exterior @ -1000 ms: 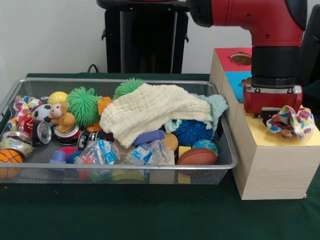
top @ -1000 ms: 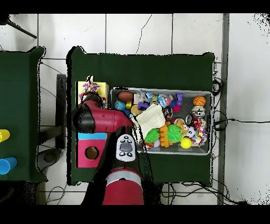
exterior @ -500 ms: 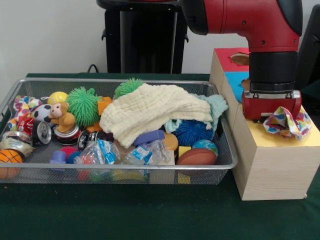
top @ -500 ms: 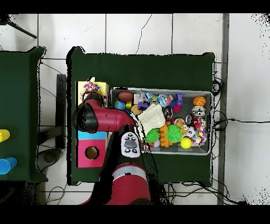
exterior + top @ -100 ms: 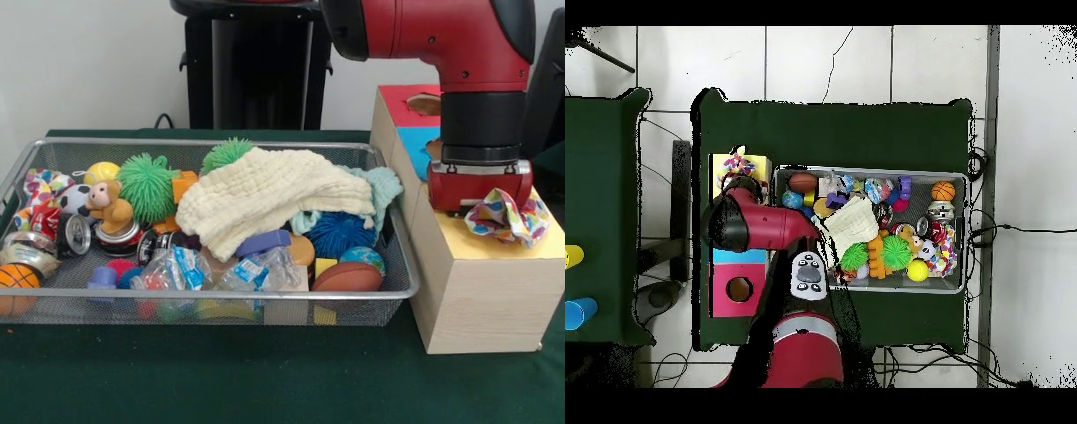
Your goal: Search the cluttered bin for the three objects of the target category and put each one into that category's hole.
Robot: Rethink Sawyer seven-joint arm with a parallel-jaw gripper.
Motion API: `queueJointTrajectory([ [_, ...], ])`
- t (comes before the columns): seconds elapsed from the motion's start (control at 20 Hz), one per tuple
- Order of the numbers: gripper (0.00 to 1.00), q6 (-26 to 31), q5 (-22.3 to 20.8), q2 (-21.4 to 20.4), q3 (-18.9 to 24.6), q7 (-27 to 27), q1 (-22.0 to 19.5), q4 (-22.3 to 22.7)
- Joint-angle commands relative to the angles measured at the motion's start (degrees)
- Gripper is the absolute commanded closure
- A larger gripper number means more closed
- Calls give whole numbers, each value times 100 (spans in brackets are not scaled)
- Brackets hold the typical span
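Observation:
A crumpled cloth with a multicoloured pattern (image 5: 509, 217) lies on the yellow top of the wooden sorting box (image 5: 477, 291), right under my gripper (image 5: 491, 208). The gripper's red body hangs just above and behind the cloth, and the cloth hides its lower end. In the overhead view the same cloth (image 5: 737, 162) shows on the yellow section beyond the arm's red elbow. In the wire bin (image 5: 26, 159), a cream waffle cloth (image 5: 265, 199) covers the middle and a teal cloth (image 5: 381, 185) lies at its right. Another patterned cloth (image 5: 40, 187) lies at the far left.
The box also has a blue section (image 5: 415, 141) and a red section with a round hole (image 5: 425, 103). The bin holds spiky green balls (image 5: 146, 184), a blue spiky ball (image 5: 340, 234), a monkey toy (image 5: 108, 205), cans, small balls and plastic wrappers.
Over the last second the arm shifted slightly left and the patterned cloth sank a little onto the yellow top. Nothing has moved visibly in the last half second.

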Motion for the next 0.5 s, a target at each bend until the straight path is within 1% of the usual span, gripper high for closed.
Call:
queueJointTrajectory([
  [0.05, 0, 305, 352, 1240, -611, 1117, 357, 248],
  [0.2, 0, 347, 369, 1214, -643, 1034, 373, 234],
  [0.3, 0, 305, 448, 1210, -748, 1073, 451, 232],
  [0.4, 0, 363, 593, 1142, -948, 1160, 589, 260],
  [0.5, 0, 585, 600, 1008, -979, 1089, 606, 303],
])
